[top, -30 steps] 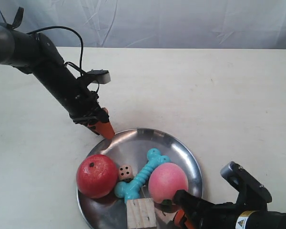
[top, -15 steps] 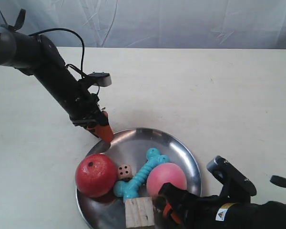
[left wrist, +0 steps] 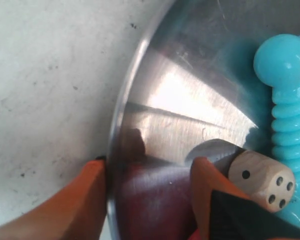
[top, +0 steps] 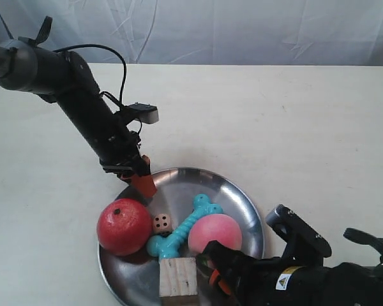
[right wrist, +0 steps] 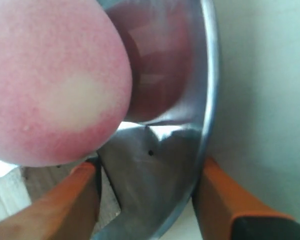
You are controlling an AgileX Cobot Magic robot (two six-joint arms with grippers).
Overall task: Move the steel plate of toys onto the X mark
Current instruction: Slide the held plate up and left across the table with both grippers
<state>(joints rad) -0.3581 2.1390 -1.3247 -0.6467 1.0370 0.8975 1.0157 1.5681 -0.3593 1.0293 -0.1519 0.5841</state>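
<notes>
At the table's (top: 293,127) near edge, we are seeing the plate (top: 185,182) lying flat, with both arms reaching onto it. How is the left arm (top: 89,115) standing?

We are watching it slanting down from the exterior view's upper left, a black cable (top: 118,64) looping above it, its wrist pointing at the plate's far rim. The left gripper (left wrist: 149,172) is straddling that rim. One orange finger (left wrist: 87,195) is sitting outside, touching the rim, and the other is sitting inside the plate just beside the die (top: 161,223). The jaws are standing apart, not pinching the metal.

And the right one?

We are finding the right arm (top: 319,280) lying low along the near edge, at the exterior view's right. The right gripper (right wrist: 147,172) is likewise spread across the rim, with its outer finger against the metal, its inner finger close by the peach (top: 214,233), and a wide gap between them.

What is crowding the fingers?

We are counting five toys (top: 182,227) in the plate. The apple (top: 124,227) is lying toward the exterior view's left, then the die, the bone (top: 201,207) running slantwise through the middle, the peach, and the cube (top: 178,278) at the near rim beside the right gripper. The peach is bulging close over that gripper's inner finger, and the die is nearly touching the left one's.
</notes>
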